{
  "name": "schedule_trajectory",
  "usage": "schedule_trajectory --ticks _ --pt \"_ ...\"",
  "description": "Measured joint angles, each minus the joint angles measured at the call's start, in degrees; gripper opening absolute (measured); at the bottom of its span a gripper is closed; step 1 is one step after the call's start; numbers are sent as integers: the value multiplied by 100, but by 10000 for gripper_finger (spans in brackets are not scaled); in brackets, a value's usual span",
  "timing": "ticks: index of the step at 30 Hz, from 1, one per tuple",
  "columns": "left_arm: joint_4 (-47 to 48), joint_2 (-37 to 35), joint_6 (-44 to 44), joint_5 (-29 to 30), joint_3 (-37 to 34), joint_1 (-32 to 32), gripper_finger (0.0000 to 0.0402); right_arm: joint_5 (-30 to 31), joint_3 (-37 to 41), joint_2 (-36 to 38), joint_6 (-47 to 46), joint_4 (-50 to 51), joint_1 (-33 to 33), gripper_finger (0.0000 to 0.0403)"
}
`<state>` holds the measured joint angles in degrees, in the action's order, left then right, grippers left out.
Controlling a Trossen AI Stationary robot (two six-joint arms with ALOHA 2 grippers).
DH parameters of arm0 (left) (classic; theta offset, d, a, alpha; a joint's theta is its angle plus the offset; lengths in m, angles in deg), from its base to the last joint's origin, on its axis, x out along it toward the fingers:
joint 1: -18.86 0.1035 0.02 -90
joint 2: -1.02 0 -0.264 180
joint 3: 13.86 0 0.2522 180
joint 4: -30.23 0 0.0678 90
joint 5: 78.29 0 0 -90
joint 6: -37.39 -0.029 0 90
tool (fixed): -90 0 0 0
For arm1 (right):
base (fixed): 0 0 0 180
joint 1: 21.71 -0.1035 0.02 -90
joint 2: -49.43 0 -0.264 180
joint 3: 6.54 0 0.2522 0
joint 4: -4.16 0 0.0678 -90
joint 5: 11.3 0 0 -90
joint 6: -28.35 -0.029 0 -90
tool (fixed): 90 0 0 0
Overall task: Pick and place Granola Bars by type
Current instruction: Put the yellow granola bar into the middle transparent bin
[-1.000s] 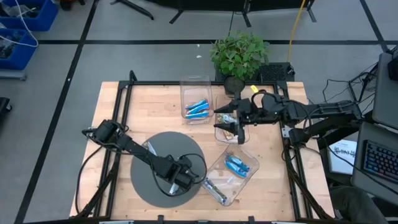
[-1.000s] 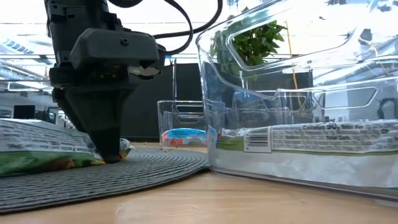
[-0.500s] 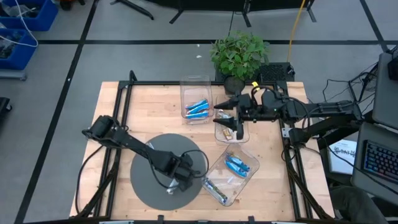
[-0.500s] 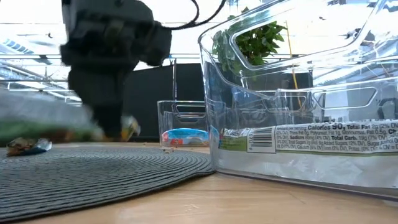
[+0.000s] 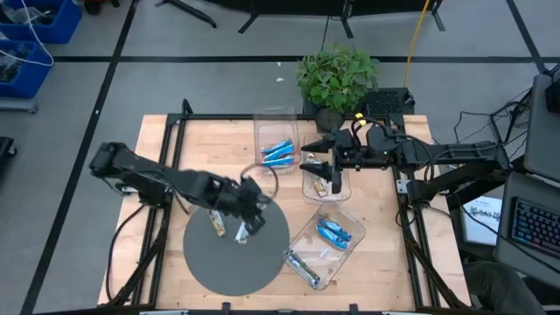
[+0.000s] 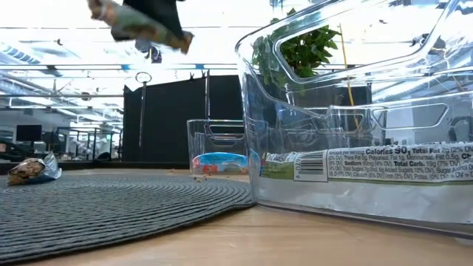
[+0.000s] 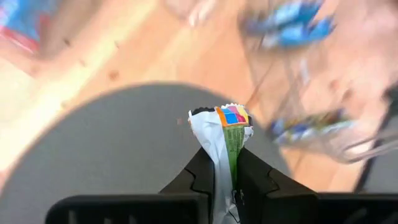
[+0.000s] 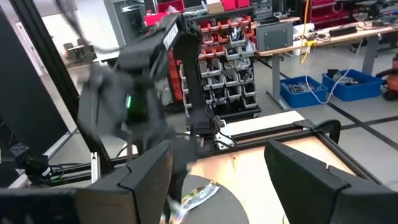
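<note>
My left gripper (image 5: 248, 210) hovers over the round grey mat (image 5: 210, 262) and is shut on a silvery-white granola bar (image 7: 224, 137), which also shows high up in the low view (image 6: 140, 26). Another bar (image 5: 216, 227) lies flat on the mat; in the low view it is a small tan one (image 6: 29, 171). My right gripper (image 5: 326, 173) is open above the middle clear bin (image 5: 308, 188), touching nothing. Blue bars (image 5: 278, 153) lie in the far bin, and more blue bars (image 5: 333, 232) in the tilted near bin. My left gripper pinches the silvery-white bar between its two fingers (image 7: 200, 177). The bar's crimped, coloured end (image 7: 231, 116) sticks out past the fingertips. It is lifted clear of the mat and sits tilted in the low view.
A potted plant (image 5: 337, 77) stands at the far edge behind the bins. The near bin (image 6: 355, 111) fills the right of the low view. A black frame (image 5: 166, 140) runs along the table's sides. Bare wood (image 5: 210, 149) lies left of the far bin.
My left gripper has risen from the mat's near part and moved toward the far edge, carrying the silvery-white bar up clear of the mat. The small tan bar has stayed on the mat. My right gripper has kept over the middle bin.
</note>
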<state>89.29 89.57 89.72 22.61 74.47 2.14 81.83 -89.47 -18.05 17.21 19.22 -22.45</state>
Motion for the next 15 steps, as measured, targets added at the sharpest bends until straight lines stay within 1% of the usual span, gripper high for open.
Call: schedule_trajectory --ticks 5,7,11,15 --pt "-140 -700 -136 261 0 284 35 2 0 -51 -21 26 3 247" --pt "-308 -930 -333 397 0 370 35 27 1 -91 -21 52 1 247" --pt "-748 -1302 -844 762 2 520 35 324 4 -182 -18 4 -7 247" --pt "-1214 -1517 -1329 885 4 700 33 458 2 -324 -58 -83 -9 247"
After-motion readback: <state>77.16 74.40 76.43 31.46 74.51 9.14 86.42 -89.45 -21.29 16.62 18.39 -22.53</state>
